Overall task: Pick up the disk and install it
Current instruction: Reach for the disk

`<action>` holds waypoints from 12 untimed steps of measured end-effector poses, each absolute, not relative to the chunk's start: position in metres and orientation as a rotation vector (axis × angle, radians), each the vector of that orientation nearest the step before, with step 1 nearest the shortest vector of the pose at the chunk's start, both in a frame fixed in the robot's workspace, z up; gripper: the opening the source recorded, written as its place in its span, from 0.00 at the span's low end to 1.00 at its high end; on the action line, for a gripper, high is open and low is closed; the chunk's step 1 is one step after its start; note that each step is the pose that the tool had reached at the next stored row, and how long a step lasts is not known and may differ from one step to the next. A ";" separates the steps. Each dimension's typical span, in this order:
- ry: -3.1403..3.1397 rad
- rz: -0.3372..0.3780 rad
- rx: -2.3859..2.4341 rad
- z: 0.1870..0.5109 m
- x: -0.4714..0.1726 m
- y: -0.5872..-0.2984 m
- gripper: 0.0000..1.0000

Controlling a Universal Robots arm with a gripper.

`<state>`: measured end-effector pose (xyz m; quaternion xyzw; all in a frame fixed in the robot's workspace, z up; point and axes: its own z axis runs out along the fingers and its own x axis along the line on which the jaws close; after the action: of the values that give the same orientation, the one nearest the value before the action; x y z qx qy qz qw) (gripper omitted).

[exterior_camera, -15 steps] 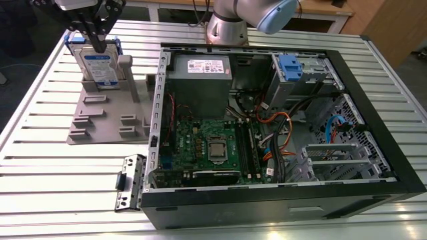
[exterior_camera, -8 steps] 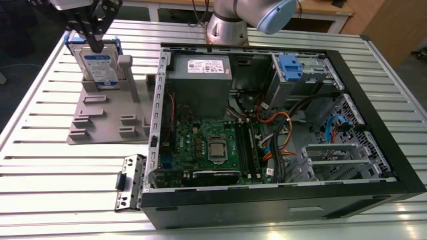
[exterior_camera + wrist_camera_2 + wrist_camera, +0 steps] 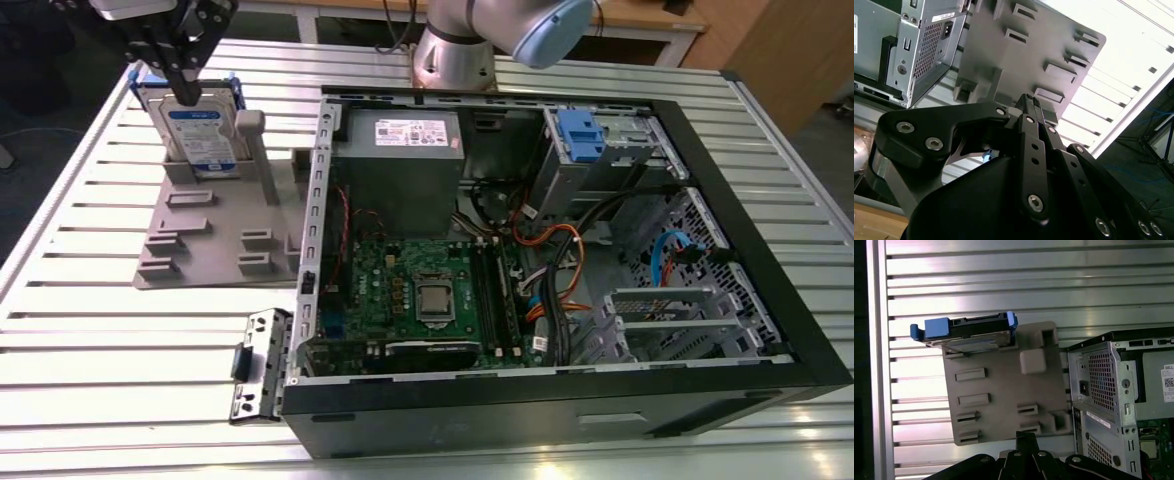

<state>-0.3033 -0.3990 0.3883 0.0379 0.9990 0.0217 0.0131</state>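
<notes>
The disk stands on edge in a slot at the back of a grey fixture plate, at the exterior view's left. It is silver, with a white-and-blue label and a blue carrier. In the first wrist view the disk appears edge-on from above at the plate's far end. My gripper hangs above the disk and plate with its black fingers pressed together and nothing between them. In both wrist views the gripper comes to a closed point over the plate, away from the disk.
An open computer case lies on the slatted metal table, right of the plate. Inside it are a grey power supply, a motherboard and a metal cage with a blue latch. A loose bracket lies by the case's front corner.
</notes>
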 end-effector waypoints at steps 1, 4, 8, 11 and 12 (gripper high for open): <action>3.112 0.067 0.118 0.388 -0.304 -0.399 0.10; 3.112 0.067 0.118 0.388 -0.306 -0.399 0.10; 3.112 0.067 0.118 0.388 -0.309 -0.399 0.10; 3.112 0.067 0.118 0.388 -0.312 -0.399 0.10; 3.112 0.068 0.118 0.388 -0.312 -0.399 0.10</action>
<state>-0.3124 -0.3989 0.3878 0.0379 0.9990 0.0217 0.0131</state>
